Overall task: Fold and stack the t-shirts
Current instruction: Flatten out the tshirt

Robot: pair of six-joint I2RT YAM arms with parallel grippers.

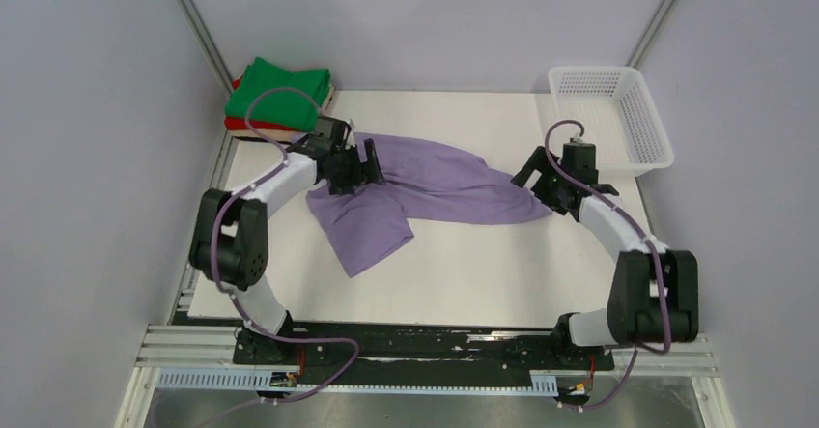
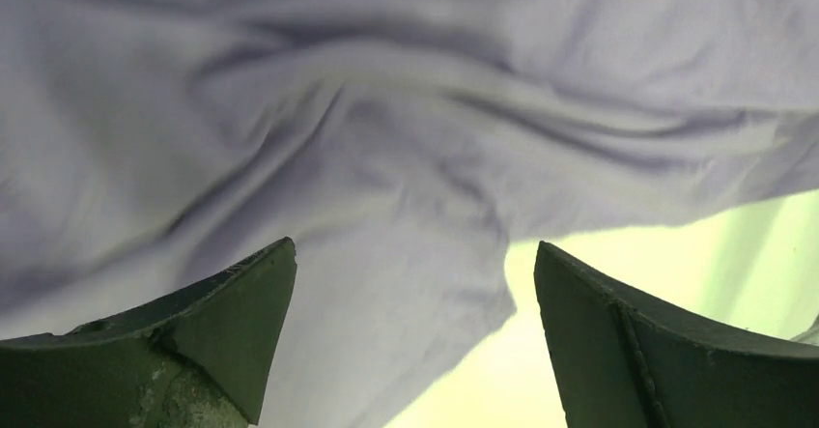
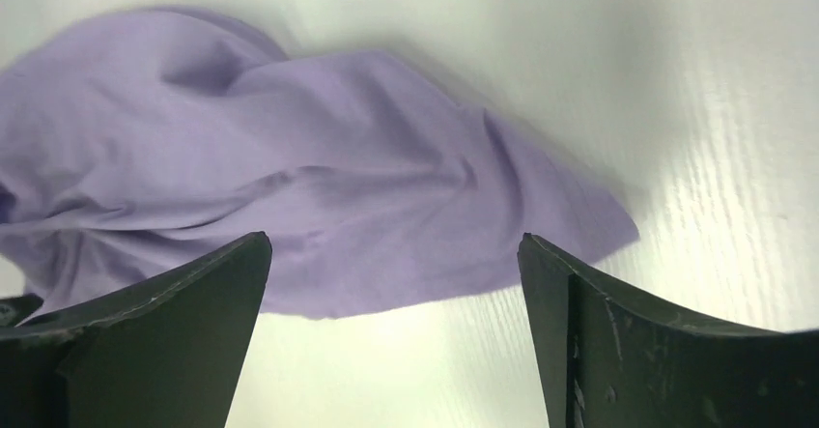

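Large lavender-purple cloth t-shirt lies crumpled and unfolded on the white bench. It runs from left of centre toward the right edge, with one flap trailing toward the near edge. It is deeply creased in both wrist views.

Left gripper is over the shirt's left end. The left wrist view shows its jaws spread wide, with nothing pinched between them. Purple cloth fills the gap, and bare bench shows on the right. Cannot tell whether the tips touch the fabric.

Right gripper is at the shirt's right end, toward the right edge of the bench. Its jaws are also spread wide and hold nothing. The shirt's tapered end lies ahead of them on bare bench.

Far left corner: a stack of folded shirts, with the folded green cloth t-shirt on top and the folded red cloth t-shirt beneath. A sliver of beige cloth shows at the stack's right side. The stack is just beside the left arm and right by the purple shirt's far left end.

Far right corner: white plastic mesh basket, rectangular, well apart from the shirts.
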